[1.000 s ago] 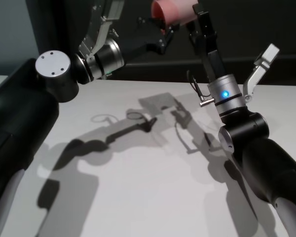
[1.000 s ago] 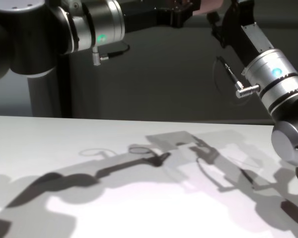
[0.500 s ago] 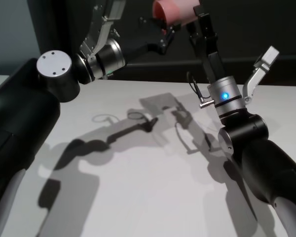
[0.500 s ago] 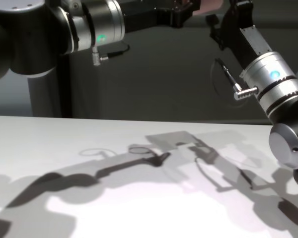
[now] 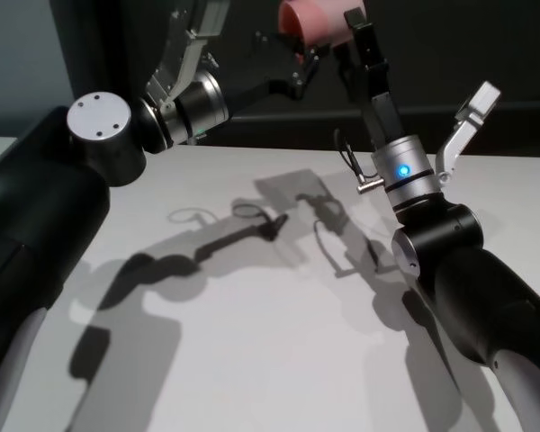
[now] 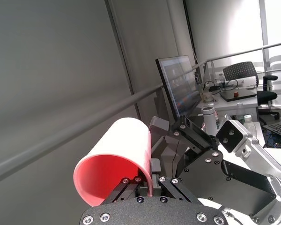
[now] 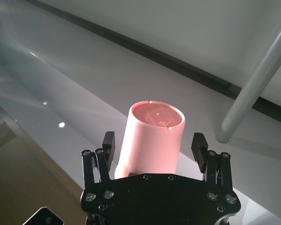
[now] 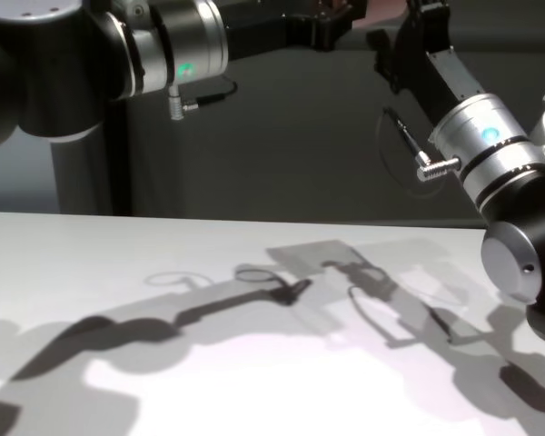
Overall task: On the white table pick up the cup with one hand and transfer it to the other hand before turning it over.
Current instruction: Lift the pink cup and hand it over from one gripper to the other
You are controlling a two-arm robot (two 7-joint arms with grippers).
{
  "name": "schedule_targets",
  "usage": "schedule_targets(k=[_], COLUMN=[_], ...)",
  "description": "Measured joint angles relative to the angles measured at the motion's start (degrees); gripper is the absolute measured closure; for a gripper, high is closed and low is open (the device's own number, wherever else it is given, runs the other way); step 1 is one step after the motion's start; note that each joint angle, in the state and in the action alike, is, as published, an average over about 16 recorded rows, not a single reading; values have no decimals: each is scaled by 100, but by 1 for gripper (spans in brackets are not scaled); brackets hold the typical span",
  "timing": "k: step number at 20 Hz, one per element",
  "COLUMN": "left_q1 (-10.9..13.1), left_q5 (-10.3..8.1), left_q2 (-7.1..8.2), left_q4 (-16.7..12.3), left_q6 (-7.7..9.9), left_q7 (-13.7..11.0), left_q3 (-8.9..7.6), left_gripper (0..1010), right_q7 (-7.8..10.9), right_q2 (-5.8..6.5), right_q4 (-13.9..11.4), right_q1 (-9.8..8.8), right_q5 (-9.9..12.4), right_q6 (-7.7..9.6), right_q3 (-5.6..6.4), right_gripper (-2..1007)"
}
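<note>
**Handover hangs high above the table**

Over the broad white table [image 5: 252, 342], the left gripper [image 5: 297, 67] pinches the smooth pink plastic tumbler [image 5: 315, 20] by its rim. The right gripper [image 7: 154, 147] brackets it, jaws wide, not touching. An early release would probably drop it.

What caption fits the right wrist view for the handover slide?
Open right gripper straddles the base end of the pink cup, pads clear of its sides.

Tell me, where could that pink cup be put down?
Almost anywhere: the white table is bare between the two arms, only shadows on it. The crowding is up high, where the left hand grips the cup and the open right hand straddles it.
</note>
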Motion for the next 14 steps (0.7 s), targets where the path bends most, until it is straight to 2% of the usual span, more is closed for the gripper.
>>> schedule_targets(k=[9,14], left_q1=[0,0], left_q5=[0,0], left_q2=[0,0], left_q4=[0,0], left_q6=[0,0], left_q7=[0,0], left_q3=[0,0], left_gripper=[959,959], right_q7=[-153,-151], right_q2=[-21,-24], right_q4=[-41,-24], right_q1=[44,87], right_q5=[-69,-82], right_q6=[-20,-17], right_q3=[94,137], right_gripper=[3,3])
